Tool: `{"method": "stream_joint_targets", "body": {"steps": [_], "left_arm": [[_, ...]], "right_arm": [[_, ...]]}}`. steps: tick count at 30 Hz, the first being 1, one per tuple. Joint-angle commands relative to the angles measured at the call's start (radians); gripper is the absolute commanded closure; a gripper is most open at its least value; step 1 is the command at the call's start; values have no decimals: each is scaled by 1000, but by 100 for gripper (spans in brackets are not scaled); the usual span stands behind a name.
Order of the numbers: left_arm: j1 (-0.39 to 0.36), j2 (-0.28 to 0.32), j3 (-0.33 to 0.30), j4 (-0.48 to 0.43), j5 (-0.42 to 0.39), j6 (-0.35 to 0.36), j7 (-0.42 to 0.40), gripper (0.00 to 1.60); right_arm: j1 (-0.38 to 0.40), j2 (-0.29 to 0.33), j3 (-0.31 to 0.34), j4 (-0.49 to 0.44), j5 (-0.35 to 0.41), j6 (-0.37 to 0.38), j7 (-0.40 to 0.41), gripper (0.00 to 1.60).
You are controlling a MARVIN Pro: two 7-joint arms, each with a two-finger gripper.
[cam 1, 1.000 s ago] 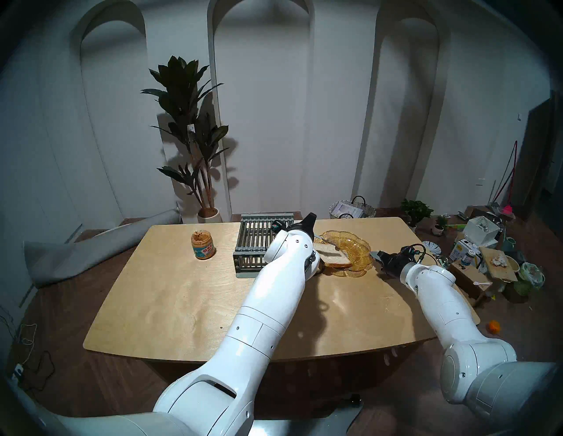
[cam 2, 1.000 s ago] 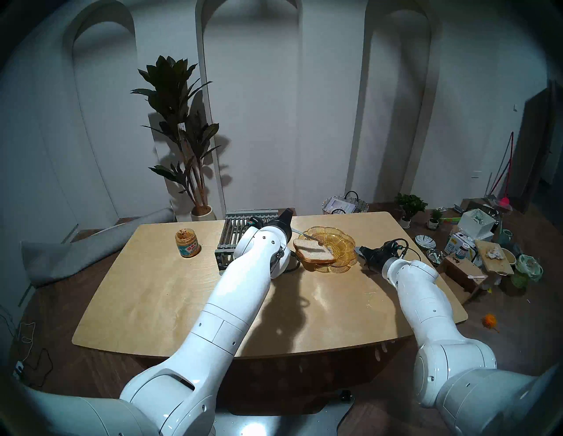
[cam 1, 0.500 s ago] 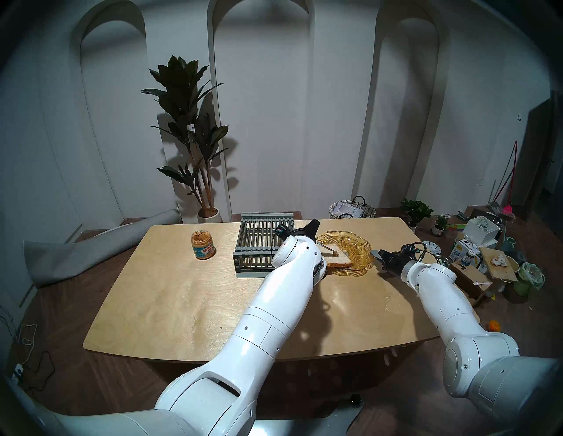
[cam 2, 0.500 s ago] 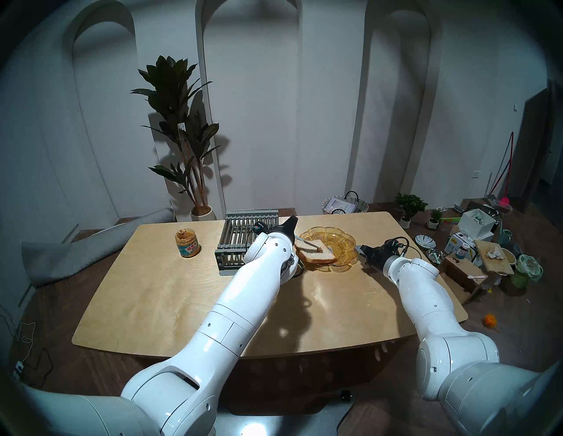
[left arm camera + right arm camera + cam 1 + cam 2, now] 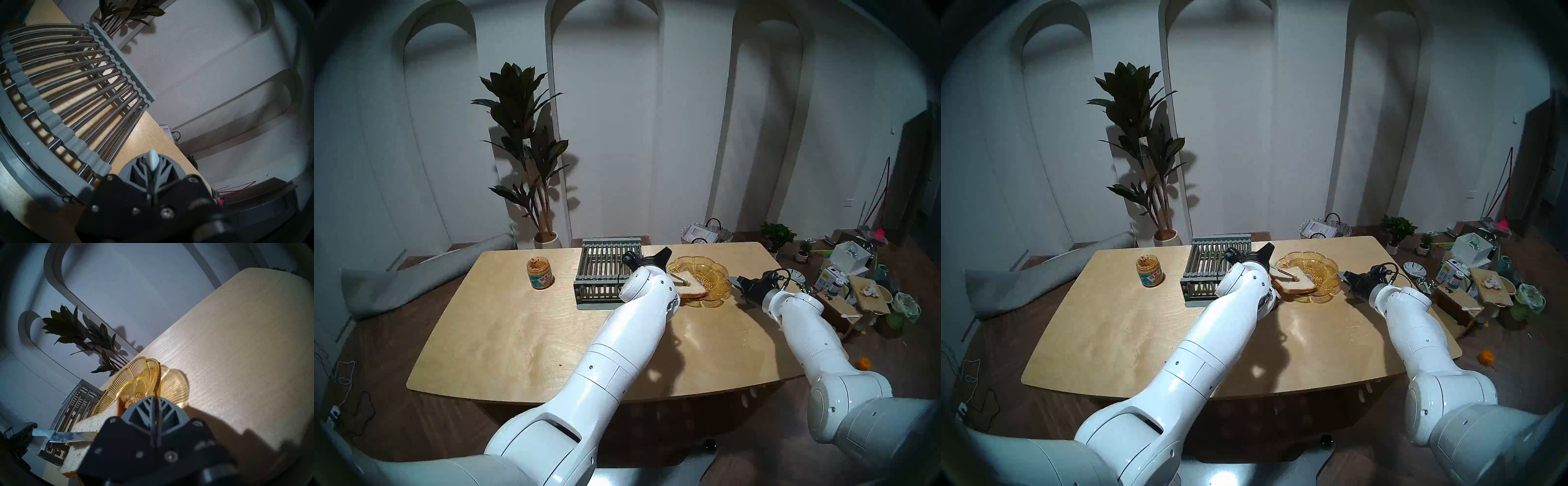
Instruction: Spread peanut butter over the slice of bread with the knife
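Note:
My left gripper (image 5: 665,254) is shut on the knife's light grey handle (image 5: 153,161). The silver blade (image 5: 678,278) slants down to the right, and its tip, smeared tan-brown, rests on the slice of bread (image 5: 693,289). The bread lies on the left side of the amber scalloped plate (image 5: 712,268). My right gripper (image 5: 732,281) is shut on the plate's right rim (image 5: 157,378). The right wrist view shows the blade (image 5: 71,439) flat across the bread (image 5: 95,422). The peanut butter jar (image 5: 539,273) stands open, far left on the table.
A grey barred rack (image 5: 602,275) stands just left of my left wrist and fills the left part of the left wrist view (image 5: 68,95). The wooden table (image 5: 517,339) ends just right of my right arm. A plant (image 5: 524,152) and a basket (image 5: 706,232) stand behind it.
My left arm lowered the knife, so the blade tip came down from above the plate onto the bread. My right gripper kept hold of the plate rim.

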Motion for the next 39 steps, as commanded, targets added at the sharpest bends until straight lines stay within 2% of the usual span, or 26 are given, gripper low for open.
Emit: {"method": "stream_joint_targets", "body": {"steps": [1, 8, 14, 39], "left_arm": [[-3, 11, 42, -19, 51, -29, -26, 160], [29, 31, 81, -55, 66, -54, -79, 160], [44, 48, 109, -74, 86, -59, -86, 160], [66, 89, 76, -70, 39, -73, -136, 160]], "right_arm": [[7, -7, 10, -41, 11, 15, -5, 160], [13, -12, 11, -32, 8, 27, -22, 160], [15, -14, 15, -23, 6, 24, -28, 160], [26, -13, 21, 2, 5, 10, -29, 160]]}}
